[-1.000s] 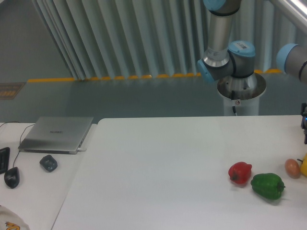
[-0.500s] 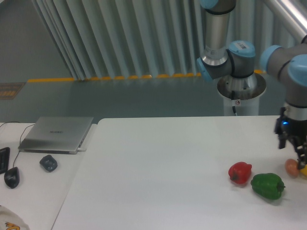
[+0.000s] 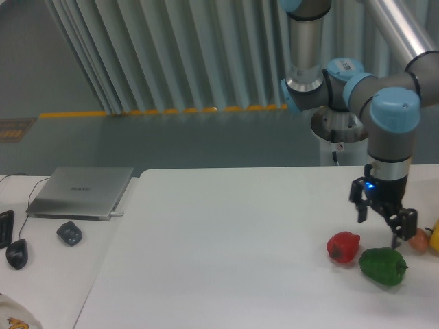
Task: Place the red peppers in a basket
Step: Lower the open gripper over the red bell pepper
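1. Tool [image 3: 379, 226] hangs low over the white desk [image 3: 226, 247], fingers spread apart, nothing between them.
2. Red pepper [image 3: 343, 247] sits just left of it, green pepper [image 3: 382, 265] right beside.
3. Orange-pink egg-shaped item [image 3: 418, 240] by the right edge, possibly touching a yellow item [image 3: 434, 237].
4. Laptop [image 3: 82, 192] closed, far left.

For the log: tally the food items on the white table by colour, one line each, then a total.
Red: 1, the red bell pepper
Green: 1, the green bell pepper
Orange-pink: 1, an egg-shaped item, partly hidden behind the gripper
Yellow: 1, an item cut off by the right edge
Total: 4
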